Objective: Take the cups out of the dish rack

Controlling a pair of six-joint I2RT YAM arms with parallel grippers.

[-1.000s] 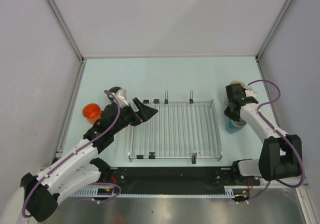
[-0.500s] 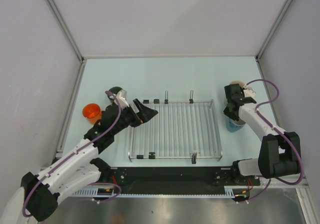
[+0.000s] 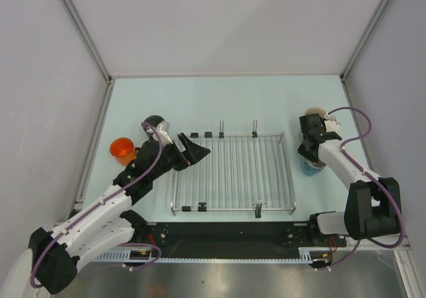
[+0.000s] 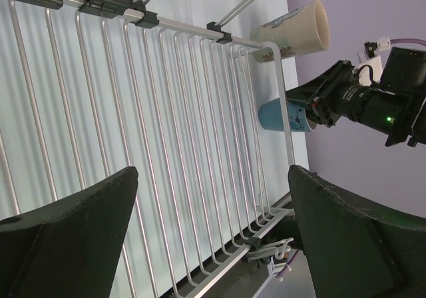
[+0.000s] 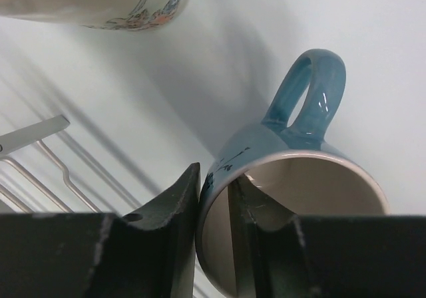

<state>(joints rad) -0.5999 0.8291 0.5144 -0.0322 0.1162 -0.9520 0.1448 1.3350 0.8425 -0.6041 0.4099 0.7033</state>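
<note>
Wrist view alone shows right pincer (image 5: 214, 201) releasing rim of blue mug (image 5: 279, 142).

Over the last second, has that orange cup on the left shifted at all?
No. The orange cup sits in the same spot near the left edge of the table, just as far from the dish rack as before.

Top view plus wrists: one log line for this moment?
rack: no cups | left gripper: open, over rack's left edge | right gripper: opening, releasing blue mug rim, mug right of rack
</note>
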